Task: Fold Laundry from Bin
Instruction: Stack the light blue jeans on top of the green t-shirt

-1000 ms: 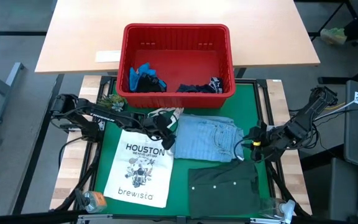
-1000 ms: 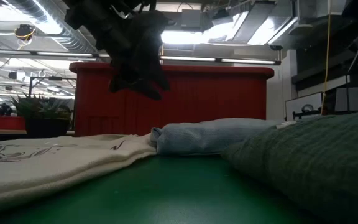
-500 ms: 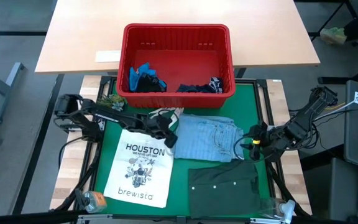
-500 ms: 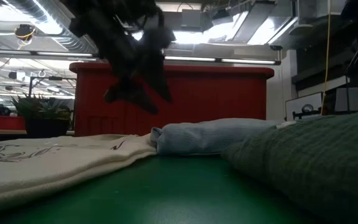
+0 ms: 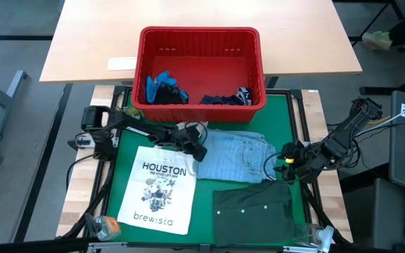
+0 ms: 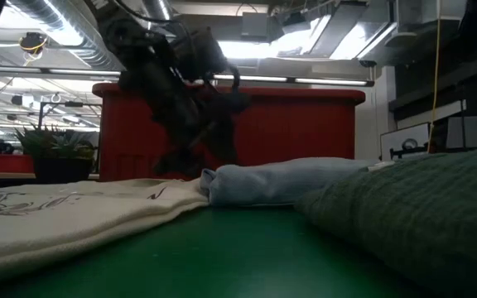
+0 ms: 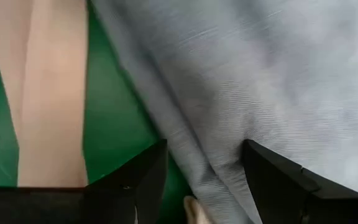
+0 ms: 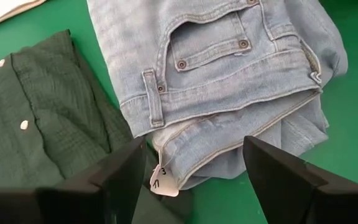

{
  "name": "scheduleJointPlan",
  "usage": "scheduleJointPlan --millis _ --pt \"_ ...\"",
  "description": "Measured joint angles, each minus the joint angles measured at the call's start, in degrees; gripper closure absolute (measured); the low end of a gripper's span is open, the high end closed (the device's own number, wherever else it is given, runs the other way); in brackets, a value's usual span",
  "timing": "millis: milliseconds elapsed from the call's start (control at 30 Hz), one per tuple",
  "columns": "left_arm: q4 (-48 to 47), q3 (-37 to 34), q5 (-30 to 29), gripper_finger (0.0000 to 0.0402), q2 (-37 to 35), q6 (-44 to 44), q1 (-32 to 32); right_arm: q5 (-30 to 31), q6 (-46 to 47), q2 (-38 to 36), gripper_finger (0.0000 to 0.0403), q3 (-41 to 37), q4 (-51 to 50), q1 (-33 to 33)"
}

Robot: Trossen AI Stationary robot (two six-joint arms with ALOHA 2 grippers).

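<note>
Left gripper lowered to the folded light blue denim garment (image 5: 235,156), right gripper still above it, jaws released at its side edges, should pinch both together.

One red rectangular plastic basket with slotted sides (image 5: 200,36) stands at the far edge of the green mat and holds two crumpled garments: one bright blue (image 5: 162,83) and one dark navy (image 5: 225,98). On the mat lie two more garments, one folded light blue denim piece (image 5: 232,156) and one folded dark green buttoned shirt (image 5: 253,211), plus one white printed tote bag (image 5: 157,188). Two dark robot arms reach in, so two grippers: the left gripper (image 5: 197,150) and the right gripper (image 5: 285,160).
</note>
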Motion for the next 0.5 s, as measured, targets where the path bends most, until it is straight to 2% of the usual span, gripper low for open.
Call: scheduleJointPlan --millis 200,500 --pt "0.74 0.22 0.04 0.0199 2.92 -1.41 0.0 0.35 0.0 0.0 0.0134 0.0 0.08 -0.02" --pt "0.91 0.2 0.4 0.0206 3.54 -0.94 0.17 2.05 0.0 0.0 0.0134 0.0 0.4 -0.02"
